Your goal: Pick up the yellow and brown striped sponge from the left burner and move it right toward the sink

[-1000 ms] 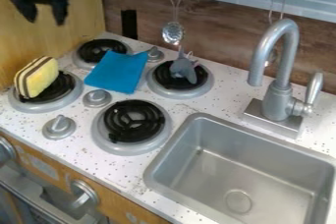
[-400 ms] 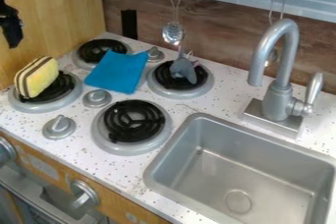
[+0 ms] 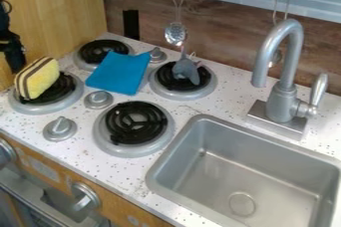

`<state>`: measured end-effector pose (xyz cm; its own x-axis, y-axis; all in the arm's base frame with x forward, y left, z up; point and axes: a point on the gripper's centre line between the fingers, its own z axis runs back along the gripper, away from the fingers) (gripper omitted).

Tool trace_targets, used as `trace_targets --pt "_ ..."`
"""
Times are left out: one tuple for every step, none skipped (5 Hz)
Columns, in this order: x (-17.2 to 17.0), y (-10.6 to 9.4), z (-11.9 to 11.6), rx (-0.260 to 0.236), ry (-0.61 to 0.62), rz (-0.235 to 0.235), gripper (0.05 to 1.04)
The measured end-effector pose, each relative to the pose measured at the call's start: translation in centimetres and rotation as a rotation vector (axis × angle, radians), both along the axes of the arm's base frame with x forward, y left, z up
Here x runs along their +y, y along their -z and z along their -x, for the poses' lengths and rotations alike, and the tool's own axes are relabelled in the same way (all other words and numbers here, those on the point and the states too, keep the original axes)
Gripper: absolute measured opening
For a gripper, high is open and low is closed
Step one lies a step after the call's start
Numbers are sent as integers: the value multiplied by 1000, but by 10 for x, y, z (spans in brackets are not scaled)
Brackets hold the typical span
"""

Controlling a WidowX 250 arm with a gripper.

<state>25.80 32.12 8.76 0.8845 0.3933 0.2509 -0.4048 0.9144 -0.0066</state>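
The black gripper (image 3: 13,54) hangs at the left edge of the camera view, partly cut off by it, just above and left of the yellow sponge. That sponge (image 3: 38,78), with brown and white stripes, stands on edge on the front left burner (image 3: 72,102). A blue cloth (image 3: 120,73) lies flat between the back burners, its upper end over the rim of the rear left one. On the rear right burner rests a small grey plush toy (image 3: 186,70).
The front right burner (image 3: 135,123) is bare. Stove knobs (image 3: 98,99) stand between the burners. At the right are a metal sink (image 3: 250,171) and a tall grey faucet (image 3: 283,99). A slotted utensil (image 3: 176,33) hangs along the back wall.
The gripper has moved from the upper left to the left edge, then lower towards the sponge. The sponge, cloth and toy have stayed where they were.
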Motion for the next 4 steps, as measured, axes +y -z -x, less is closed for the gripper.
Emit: trace_targets --pt "1 11 -1 11 -8 18 1001" --pt "3 24 -2 23 -17 30 1001" --pt "3 25 -11 14 -24 22 1001" --pt "9 32 -18 21 -40 28 962"
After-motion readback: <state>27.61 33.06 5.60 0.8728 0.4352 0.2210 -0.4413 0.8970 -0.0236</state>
